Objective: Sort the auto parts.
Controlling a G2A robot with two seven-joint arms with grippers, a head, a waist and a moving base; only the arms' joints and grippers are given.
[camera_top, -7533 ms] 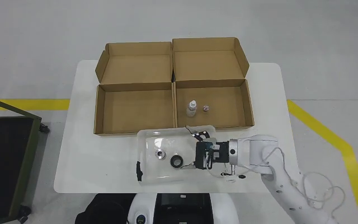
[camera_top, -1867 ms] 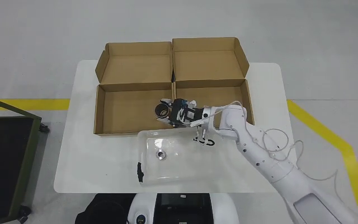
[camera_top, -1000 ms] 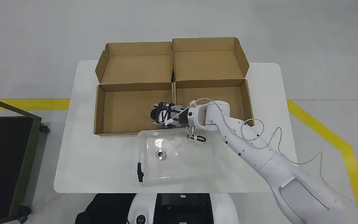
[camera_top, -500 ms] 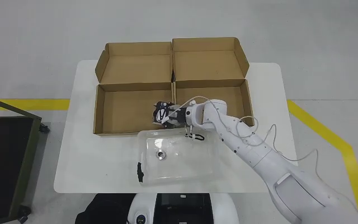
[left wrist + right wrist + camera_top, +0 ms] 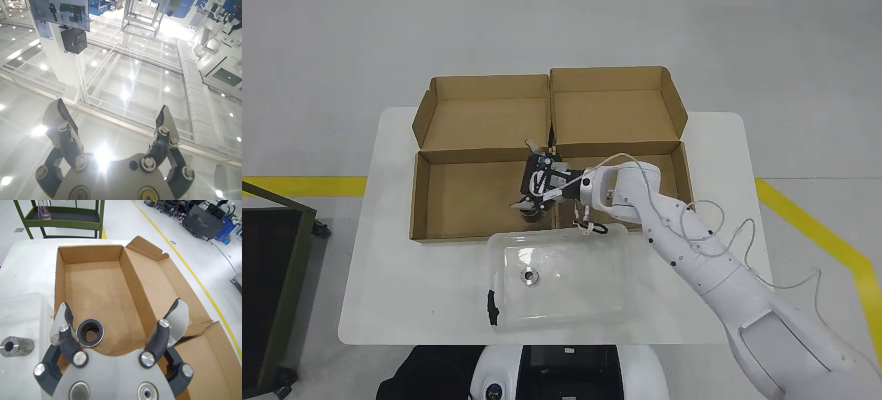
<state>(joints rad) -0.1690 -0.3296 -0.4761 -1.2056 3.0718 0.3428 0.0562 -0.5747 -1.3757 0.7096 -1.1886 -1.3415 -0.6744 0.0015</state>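
Observation:
My right gripper (image 5: 121, 306) stands open over the near right corner of the left cardboard box (image 5: 98, 291). A black ring-shaped part (image 5: 91, 332) lies on that box's floor, close beside one finger and free of both. In the top view the right gripper (image 5: 529, 180) hangs over the left cardboard box (image 5: 472, 195), close to the wall shared with the right one. A grey metal cylinder (image 5: 17, 345) with a bore rests in the clear plastic tray (image 5: 572, 290). My left gripper (image 5: 113, 111) is open, holds nothing and points up at a ceiling.
The right cardboard box (image 5: 662, 190) is partly covered by my right arm. Both lids stand open toward the table's far edge. A black clip (image 5: 490, 306) sits on the tray's left rim. A green shelf cart (image 5: 62, 217) stands beyond the table.
The right gripper carried the black ring from the clear tray to the left box. Half a second ago it was already open; it is still open and the ring lies on the box floor.

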